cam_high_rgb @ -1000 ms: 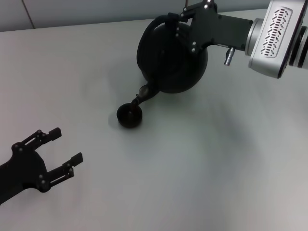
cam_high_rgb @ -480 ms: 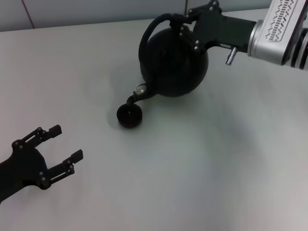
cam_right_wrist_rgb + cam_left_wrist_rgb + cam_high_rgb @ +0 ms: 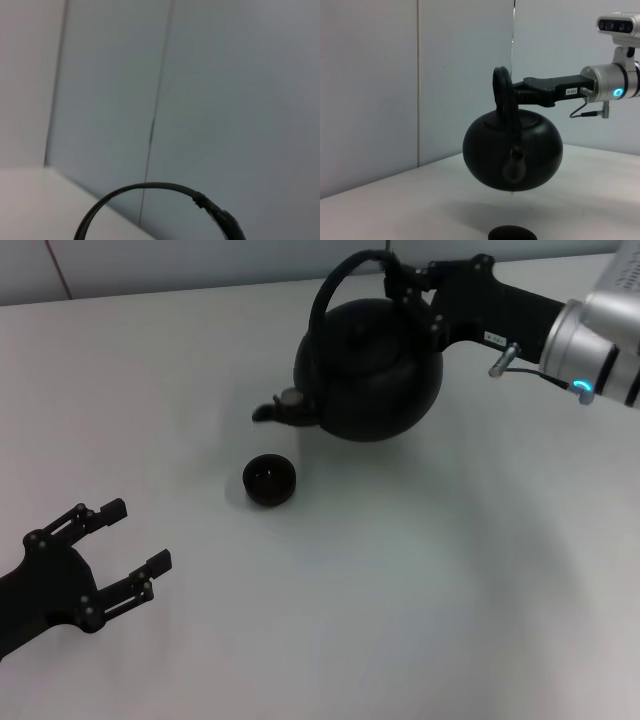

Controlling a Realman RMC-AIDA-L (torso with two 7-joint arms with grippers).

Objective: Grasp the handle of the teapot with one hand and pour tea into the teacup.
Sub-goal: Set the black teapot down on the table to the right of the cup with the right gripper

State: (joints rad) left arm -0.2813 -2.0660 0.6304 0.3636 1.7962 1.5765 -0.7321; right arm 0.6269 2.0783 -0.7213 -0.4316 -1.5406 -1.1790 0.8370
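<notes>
The right tool, clamped on the handle, has levelled the teapot back upright, spout lifted clear of the teacup below it; the pour looks finished. The left tool idles open over the worktop.

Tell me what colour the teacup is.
Black, matching the teapot. The teacup shows best in the head view.

Handle arcs across the lower part of the frame: thin black hoop, thickening into a dark wrapped sleeve at one end. Behind it, grey wall panels with a vertical seam. White tabletop in the corner.
</notes>
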